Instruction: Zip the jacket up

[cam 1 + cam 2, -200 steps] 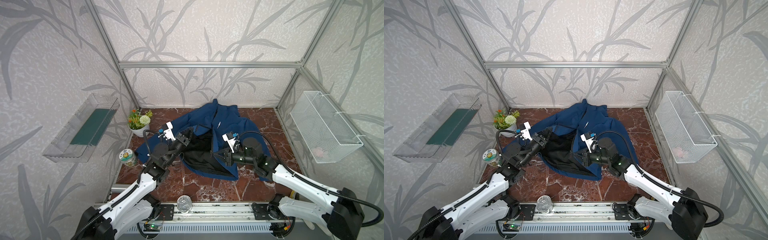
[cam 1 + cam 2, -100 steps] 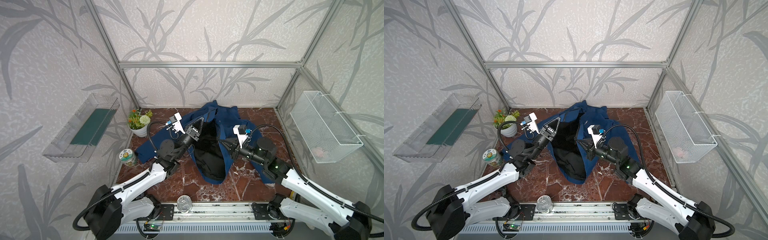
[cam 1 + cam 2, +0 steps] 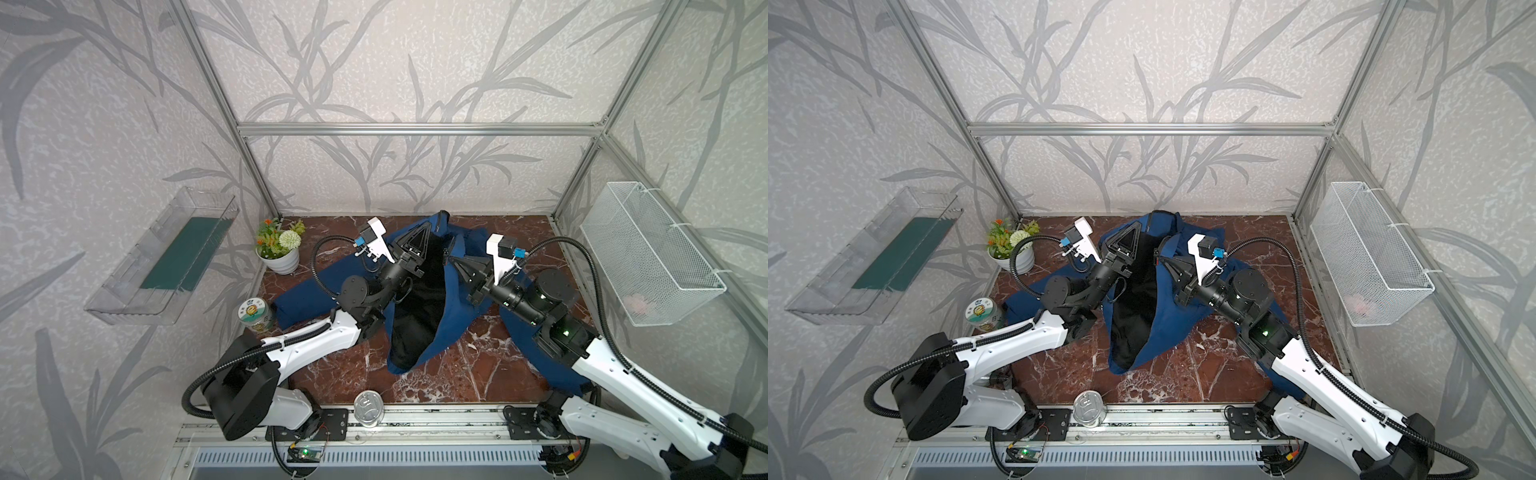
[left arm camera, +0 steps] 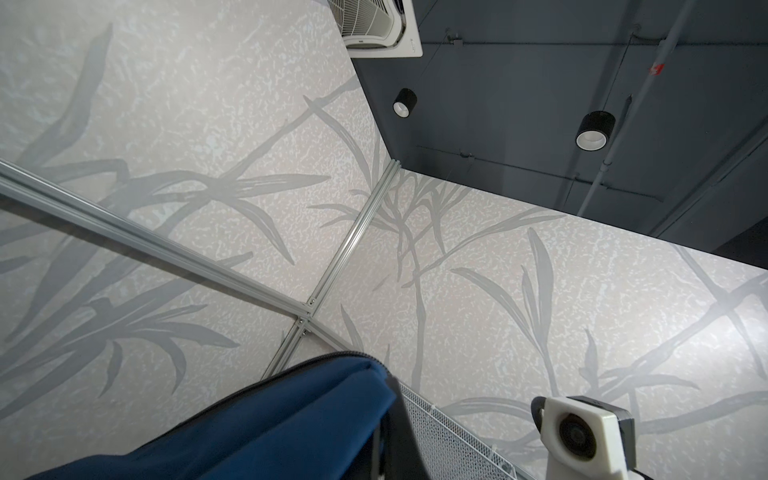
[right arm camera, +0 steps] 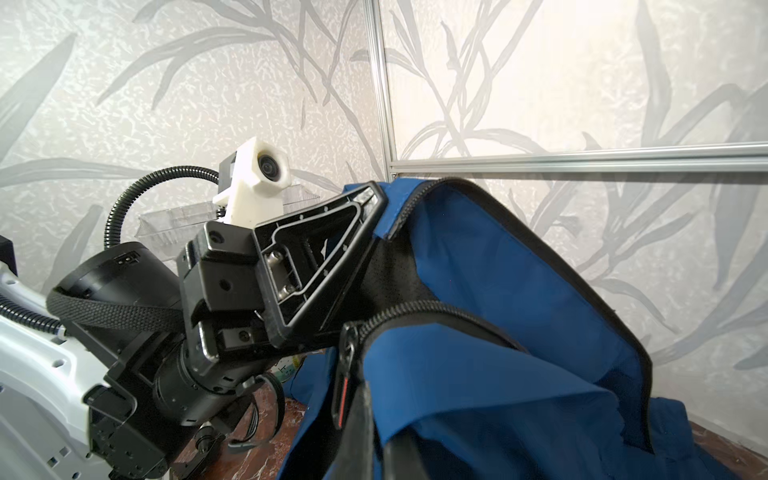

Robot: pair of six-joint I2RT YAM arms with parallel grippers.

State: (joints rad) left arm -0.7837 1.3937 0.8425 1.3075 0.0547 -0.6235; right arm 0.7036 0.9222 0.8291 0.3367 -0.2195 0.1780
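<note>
Jacket [image 3: 453, 320] sits mid-worktop, partly lifted. Both front edges are held up off the worktop [image 3: 478, 374], and the body drapes down to a point on the near side. Sleeves trail left and right on the marble, the right one running under the right arm. The front is wide open, with black lining [image 3: 419, 307] exposed between the edges. Left gripper [image 3: 428, 225] is pressed together on the left front edge; the right wrist view shows its tip pinching blue cloth beside the zipper track. Right gripper [image 3: 451, 258] is likewise clamped on the right front edge, just beside the slider [image 5: 344, 365] with its red pull. The two held ends are near each other but apart, with lining in the gap. Judgement: early stage. Both edges are grasped and raised, nothing is joined, and no teeth are meshed anywhere in view. What is left is to bring the ends together, seat one side in the slider, then run the slider along the whole front. Slack, hanging cloth will likely make that alignment fiddly. Around it are a flower pot [image 3: 277, 255] at far left, a tin [image 3: 255, 316] nearer, and a wire basket [image 3: 648, 257] on the right wall.
</note>
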